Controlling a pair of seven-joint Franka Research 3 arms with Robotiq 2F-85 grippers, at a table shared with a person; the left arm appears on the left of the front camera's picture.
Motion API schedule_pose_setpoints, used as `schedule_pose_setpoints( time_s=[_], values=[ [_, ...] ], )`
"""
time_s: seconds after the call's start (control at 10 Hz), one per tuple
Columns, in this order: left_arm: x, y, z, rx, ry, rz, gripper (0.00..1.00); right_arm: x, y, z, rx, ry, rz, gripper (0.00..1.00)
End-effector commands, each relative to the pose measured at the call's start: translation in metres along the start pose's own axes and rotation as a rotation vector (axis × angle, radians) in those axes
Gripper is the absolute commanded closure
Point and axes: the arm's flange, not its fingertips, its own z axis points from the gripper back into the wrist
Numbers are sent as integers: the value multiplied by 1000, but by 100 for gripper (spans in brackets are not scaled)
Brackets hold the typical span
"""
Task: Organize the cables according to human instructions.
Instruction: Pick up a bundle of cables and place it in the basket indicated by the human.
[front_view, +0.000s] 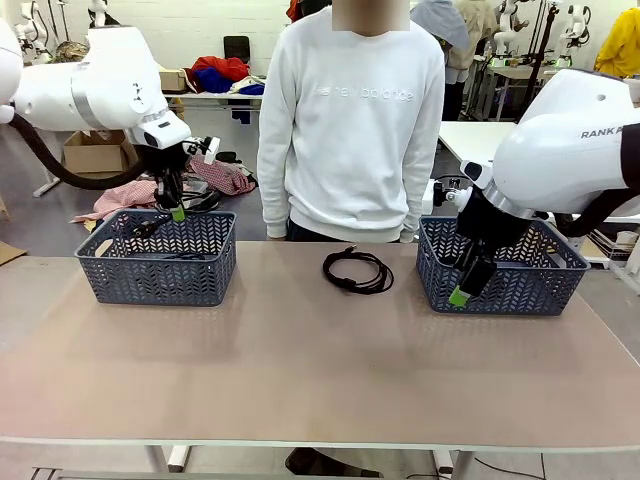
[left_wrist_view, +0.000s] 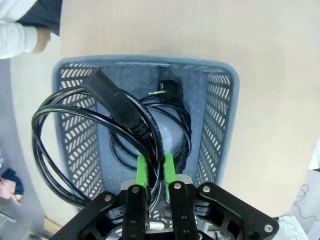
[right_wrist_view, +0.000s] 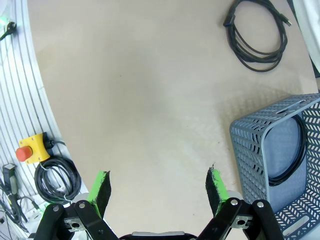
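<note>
On your left, the left gripper (left_wrist_view: 155, 169) is clenched on a thin black coiled power cord (left_wrist_view: 45, 150), with the strands pinched between its green pads (left_wrist_view: 142, 171) right at the tips. The loop swings out past one wall of the blue-grey perforated plastic basket (left_wrist_view: 220, 125) below, and its chunky black plug (left_wrist_view: 112, 95) hangs above the basket's inside. A second black cord (left_wrist_view: 172, 95) lies coiled on that basket's floor. In the middle you see a third black coiled cord (front_view: 357, 270) flat on the tan table (front_view: 300, 360), in front of the person in the white sweatshirt (front_view: 350, 120) and well apart from both grippers. On your right, the right gripper (right_wrist_view: 157, 187) has its jaws spread wide and bare, over bare tabletop just beside the second blue-grey basket (right_wrist_view: 260, 160), where a fourth black cord (right_wrist_view: 301, 150) lies inside.
</note>
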Motion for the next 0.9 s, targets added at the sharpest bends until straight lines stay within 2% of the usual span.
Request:
schedule_pose_setpoints(
  time_s=[0.0, 0.8],
  values=[
    [-7, -8, -7, 2, -35, -18, 100, 2, 0, 1, -7, 3, -3, 0],
    [-14, 0, -34, 11, -36, 18, 100, 2, 0, 1, -7, 3, -3, 0]
  ],
)
